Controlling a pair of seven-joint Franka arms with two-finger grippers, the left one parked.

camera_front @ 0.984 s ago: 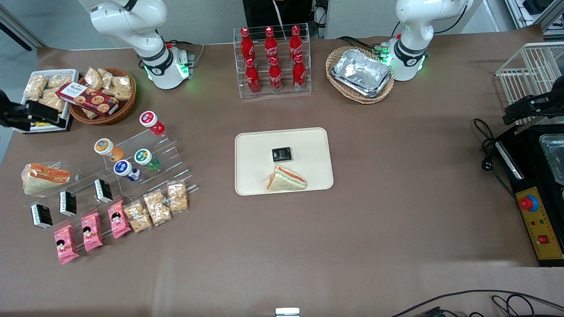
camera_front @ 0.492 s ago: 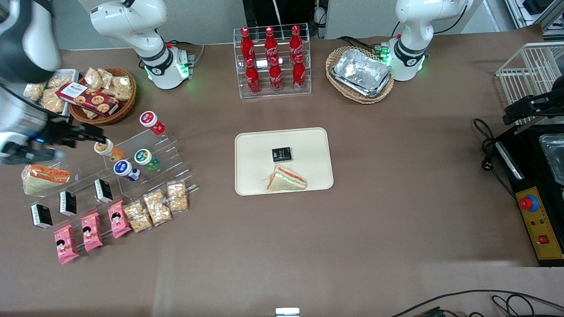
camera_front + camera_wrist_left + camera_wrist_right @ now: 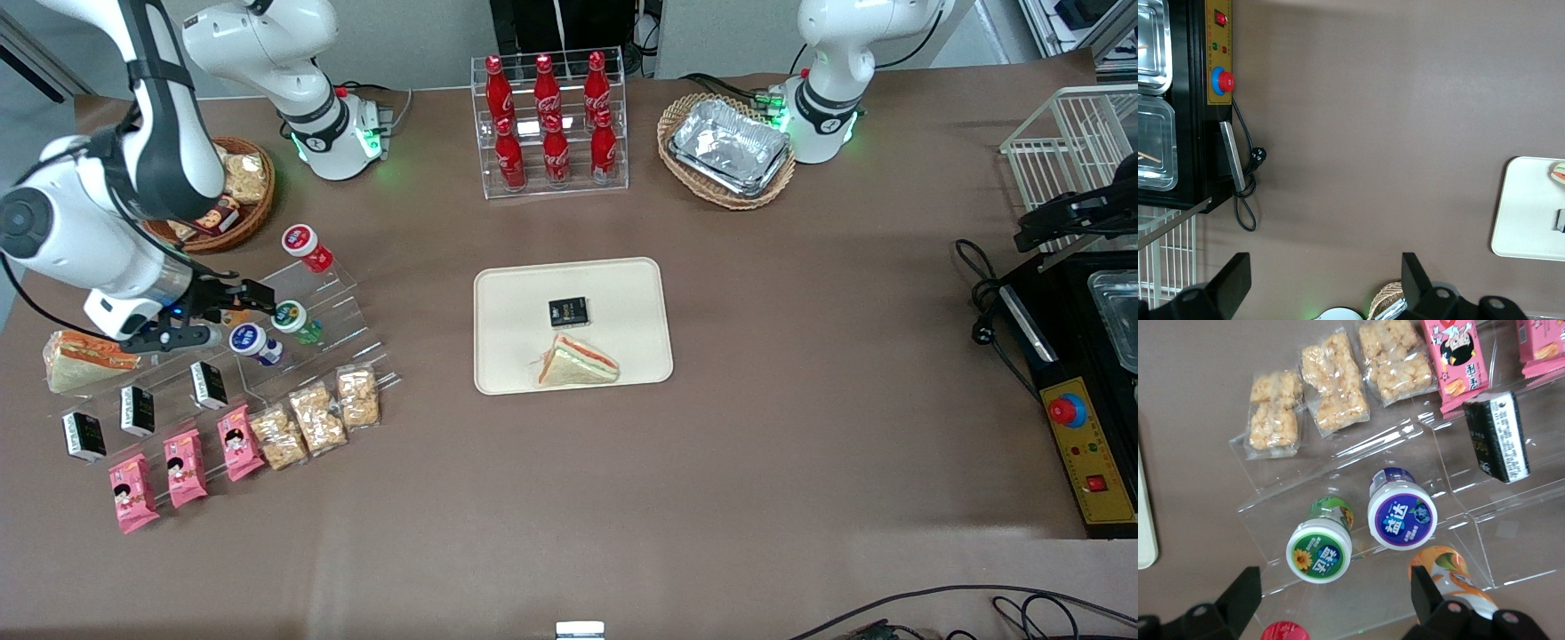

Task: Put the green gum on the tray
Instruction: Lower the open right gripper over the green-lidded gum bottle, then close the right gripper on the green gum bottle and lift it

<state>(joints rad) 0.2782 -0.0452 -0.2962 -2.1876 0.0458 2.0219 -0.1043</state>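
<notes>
Above the clear stepped stand (image 3: 293,307), the gripper (image 3: 233,307) hovers with its fingers spread apart, holding nothing. On that stand the green gum (image 3: 296,322) (image 3: 1321,547) sits upright just beside the blue-lidded bottle (image 3: 253,343) (image 3: 1401,511), with the red-lidded bottle (image 3: 306,246) farther from the front camera. Well apart from the stand, toward the parked arm, the tray (image 3: 516,293) lies on the desk (image 3: 800,356) carrying a sandwich (image 3: 576,362) and a small black box (image 3: 568,311).

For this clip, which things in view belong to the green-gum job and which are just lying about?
Job:
green gum, on the clear stand
tray, still without it
gripper, open, above the gum bottles

Lying about:
blue-lidded bottle
red-lidded bottle
sandwich and black box, on the tray
</notes>
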